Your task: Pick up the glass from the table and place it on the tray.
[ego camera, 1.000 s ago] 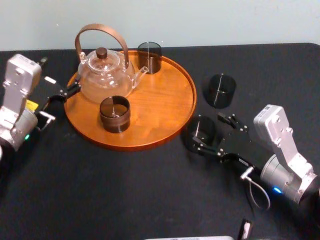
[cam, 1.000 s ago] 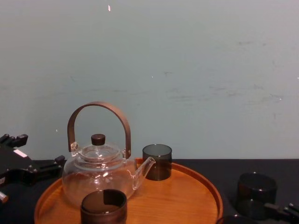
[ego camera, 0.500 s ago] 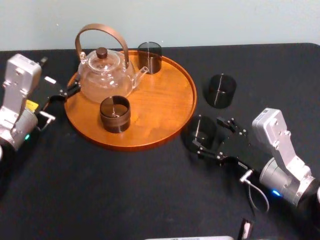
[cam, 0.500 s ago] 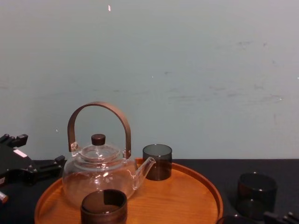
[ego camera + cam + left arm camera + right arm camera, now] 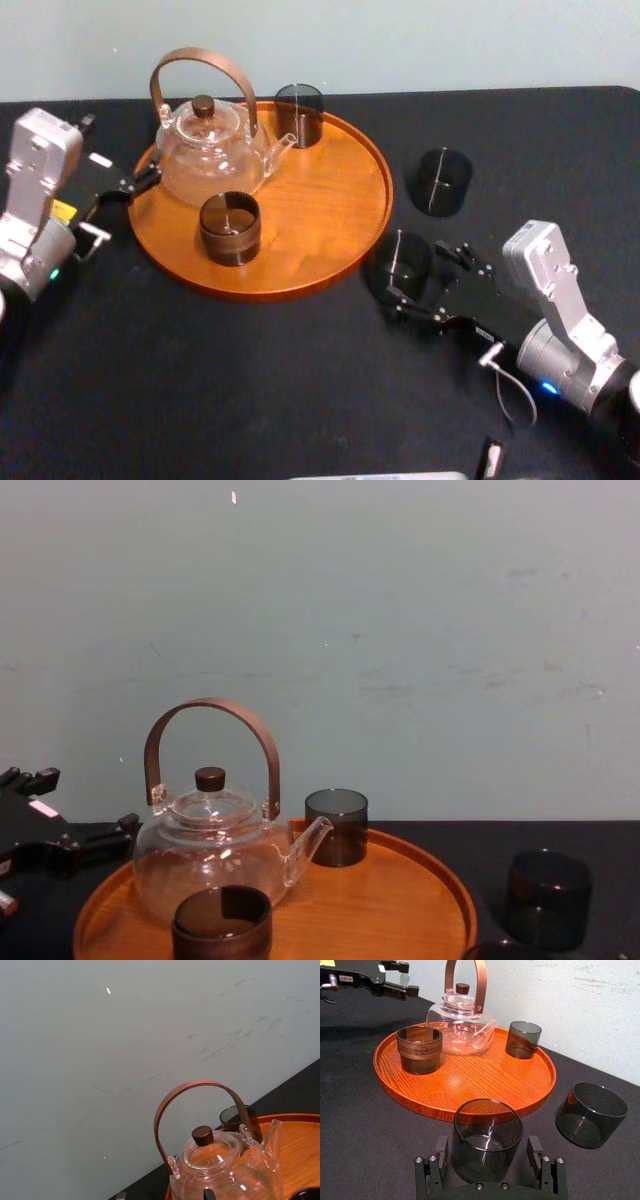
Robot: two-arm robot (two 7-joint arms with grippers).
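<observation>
The round wooden tray (image 5: 320,210) holds 3 things: a clear teapot (image 5: 210,155) with a brown hoop handle at its far left, a brown cup (image 5: 230,228) on its near side, and a second glass (image 5: 299,115) against its far rim. The dark glass (image 5: 488,1135) stands upright on the table (image 5: 250,380), just right of the tray's near-right rim. The right gripper (image 5: 418,277) reaches in from the near right, its 2 fingers spread wide on either side of the glass without gripping it. A third glass (image 5: 443,181) stands farther back, to the right. The left gripper (image 5: 125,206) sits just left of the tray, fingers apart, holding nothing. Behind the matte black table rises a pale wall (image 5: 400,630).
</observation>
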